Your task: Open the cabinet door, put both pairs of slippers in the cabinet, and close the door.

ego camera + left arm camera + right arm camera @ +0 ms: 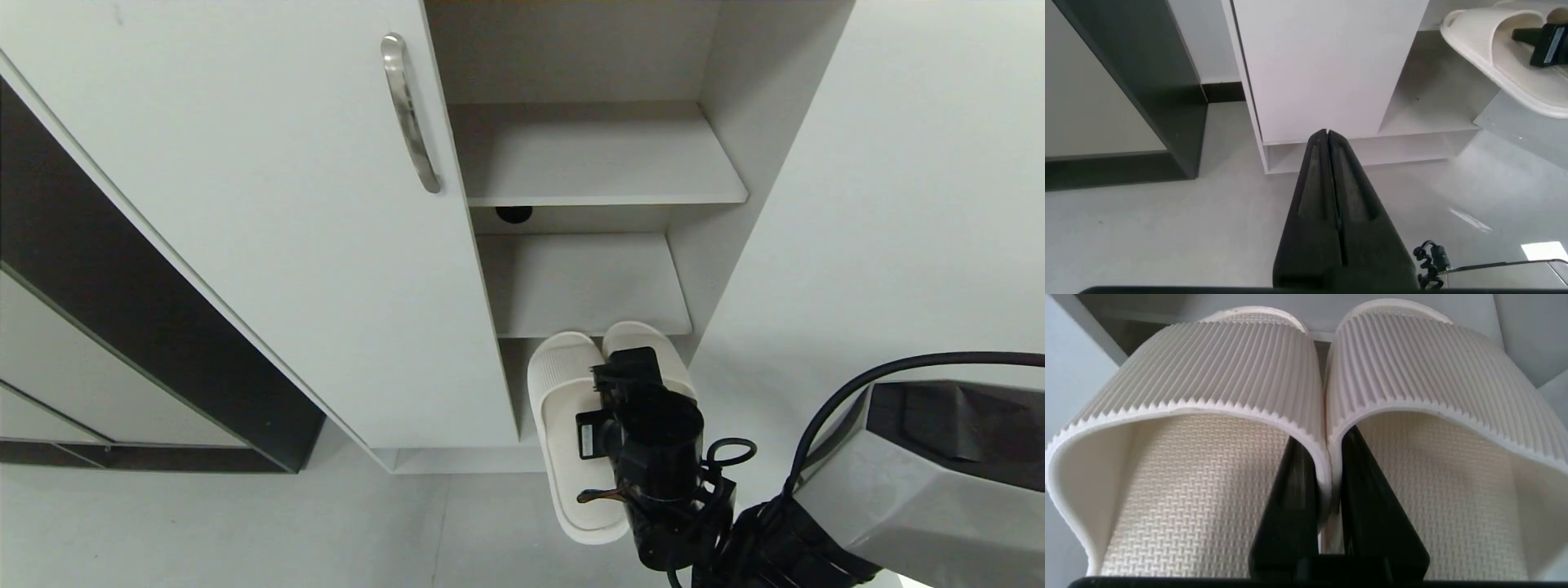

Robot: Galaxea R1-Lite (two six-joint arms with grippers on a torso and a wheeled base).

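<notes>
I am clenching my right claw [1317,490] on the 2 slippers [563,408] at their touching inner edges, just before the open cabinet [584,282]. They are looking light, soft and bendy. My left claw [1327,155] is hanging closed, empty.

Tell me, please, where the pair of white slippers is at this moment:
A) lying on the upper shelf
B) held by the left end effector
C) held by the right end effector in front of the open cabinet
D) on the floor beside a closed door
C: the right end effector is clamped on the adjoining inner edges of the two slippers, holding them side by side before the open cabinet.
</notes>
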